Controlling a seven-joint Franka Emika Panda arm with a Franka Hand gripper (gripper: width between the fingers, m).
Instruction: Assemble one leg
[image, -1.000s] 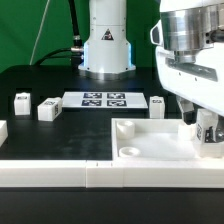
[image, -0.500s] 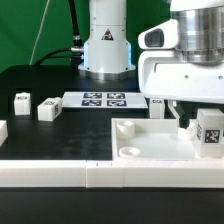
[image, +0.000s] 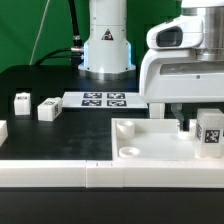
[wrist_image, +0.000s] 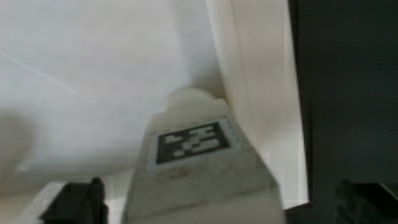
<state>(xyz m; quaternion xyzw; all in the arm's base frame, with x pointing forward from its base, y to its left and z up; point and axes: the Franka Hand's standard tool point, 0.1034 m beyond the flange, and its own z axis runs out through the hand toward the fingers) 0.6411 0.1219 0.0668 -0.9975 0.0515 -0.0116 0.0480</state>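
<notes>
The leg (image: 210, 133), a small white block with a black-and-white tag, stands upright at the near right corner of the large white tray-like piece (image: 150, 142). My gripper (image: 203, 120) hangs just above and around it. In the wrist view the leg (wrist_image: 199, 160) lies between my two dark fingertips (wrist_image: 75, 203), with a visible gap on each side. My gripper (wrist_image: 217, 208) is open and not touching the leg.
Two more white blocks (image: 20, 100) (image: 48, 110) sit on the black table at the exterior view's left. The marker board (image: 104, 99) lies in front of the arm's base (image: 106, 50). A white rail (image: 60, 174) runs along the front edge.
My gripper has shifted slightly, staying at the same height. The leg has stayed standing at the tray's corner, with more of its tagged face now showing.
</notes>
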